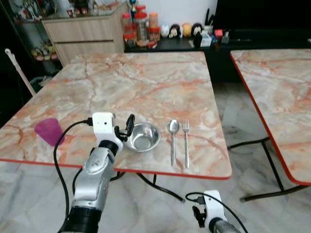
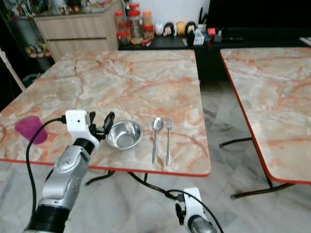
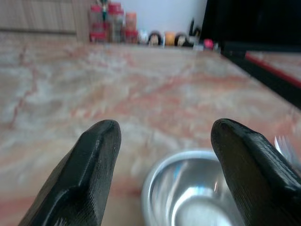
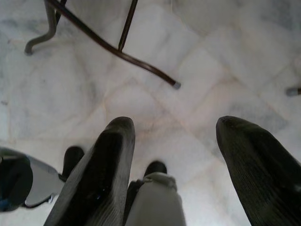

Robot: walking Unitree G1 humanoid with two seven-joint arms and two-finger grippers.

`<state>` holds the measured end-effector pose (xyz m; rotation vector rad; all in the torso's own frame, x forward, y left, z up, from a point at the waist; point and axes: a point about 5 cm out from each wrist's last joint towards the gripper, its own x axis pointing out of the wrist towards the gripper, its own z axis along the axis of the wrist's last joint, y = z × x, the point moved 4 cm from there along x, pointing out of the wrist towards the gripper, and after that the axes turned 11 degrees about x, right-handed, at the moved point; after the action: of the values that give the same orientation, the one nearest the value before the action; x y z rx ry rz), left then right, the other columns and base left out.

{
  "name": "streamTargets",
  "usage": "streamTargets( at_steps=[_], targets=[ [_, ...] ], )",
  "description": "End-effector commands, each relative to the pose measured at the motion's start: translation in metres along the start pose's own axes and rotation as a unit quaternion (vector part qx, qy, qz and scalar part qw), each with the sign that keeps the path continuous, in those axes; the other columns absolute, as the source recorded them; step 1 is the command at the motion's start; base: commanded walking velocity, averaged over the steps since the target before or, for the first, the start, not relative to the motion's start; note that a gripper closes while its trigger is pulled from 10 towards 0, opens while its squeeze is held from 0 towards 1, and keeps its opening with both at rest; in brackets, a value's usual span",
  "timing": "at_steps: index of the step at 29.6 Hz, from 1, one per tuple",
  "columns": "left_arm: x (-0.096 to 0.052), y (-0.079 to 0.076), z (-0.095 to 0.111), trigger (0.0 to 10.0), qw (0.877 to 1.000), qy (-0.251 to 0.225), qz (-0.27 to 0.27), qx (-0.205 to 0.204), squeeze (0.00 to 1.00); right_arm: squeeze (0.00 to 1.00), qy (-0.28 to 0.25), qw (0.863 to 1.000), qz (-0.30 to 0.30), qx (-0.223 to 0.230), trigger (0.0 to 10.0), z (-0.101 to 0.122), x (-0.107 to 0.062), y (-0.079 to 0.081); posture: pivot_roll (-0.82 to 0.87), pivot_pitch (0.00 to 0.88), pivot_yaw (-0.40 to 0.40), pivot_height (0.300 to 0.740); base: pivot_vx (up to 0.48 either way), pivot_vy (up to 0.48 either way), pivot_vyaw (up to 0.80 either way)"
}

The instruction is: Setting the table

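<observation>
The room was evenly and brightly lit, with soft daylight-like light and only faint shadows under the orange-veined marble tabletop (image 1: 146, 82). The small round stainless-steel bowl (image 1: 143, 136) carried bright glints on its inner wall — in the left wrist view it lay blurred and out of focus, while the black fingers (image 3: 89, 174) close to the lens were sharp. The head views were sharp at the centre, slightly bowed toward the edges. The pale marble floor (image 4: 202, 61) looked washed out — softly blurred.
</observation>
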<state>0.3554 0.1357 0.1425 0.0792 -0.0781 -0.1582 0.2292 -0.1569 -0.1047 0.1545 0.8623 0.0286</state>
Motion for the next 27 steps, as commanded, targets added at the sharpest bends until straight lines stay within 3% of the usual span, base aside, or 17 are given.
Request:
streamTargets(
  at_steps=[1,4,6,7,9,16,27],
  targets=[
    [0.003,0.003,0.005,10.0,1.0,0.001,0.003,0.017,0.0,0.0,0.0,1.0,0.007,0.004,10.0,0.0,0.001,0.006,0.04,0.03,0.033,0.702,0.0,0.0,0.0],
    [0.005,0.003,0.007,10.0,1.0,0.013,-0.002,0.012,0.0,0.0,0.0,1.0,0.007,0.004,10.0,0.0,0.001,0.006,0.03,0.029,0.035,0.702,0.0,0.0,0.0],
    [0.007,-0.001,0.01,10.0,1.0,0.018,-0.017,0.005,0.69,0.0,0.001,1.0,0.008,0.005,10.0,-0.001,0.001,0.007,0.03,0.03,0.036,0.702,0.0,0.0,0.0],
    [0.007,-0.005,0.011,10.0,0.999,0.019,-0.028,0.009,0.05,0.0,0.001,1.0,0.008,0.005,10.0,-0.001,0.001,0.007,0.03,0.031,0.038,0.702,0.0,0.0,0.0],
    [0.008,-0.006,0.011,10.0,0.999,0.02,-0.029,0.01,0.0,0.0,0.001,1.0,0.008,0.006,10.0,-0.001,0.001,0.008,0.03,0.03,0.039,0.702,0.0,0.0,0.0],
    [0.007,-0.008,0.012,10.0,0.999,0.02,-0.03,0.008,0.0,0.0,-0.007,1.0,0.008,0.011,10.0,0.001,0.001,0.007,0.03,0.031,0.04,0.702,0.0,0.0,0.0],
    [0.007,-0.007,0.015,10.0,0.999,0.019,-0.028,0.009,0.0,0.0,-0.006,1.0,0.009,0.011,10.0,0.0,0.001,0.007,0.04,0.031,0.043,0.74,0.0,0.0,0.0]
  ],
)
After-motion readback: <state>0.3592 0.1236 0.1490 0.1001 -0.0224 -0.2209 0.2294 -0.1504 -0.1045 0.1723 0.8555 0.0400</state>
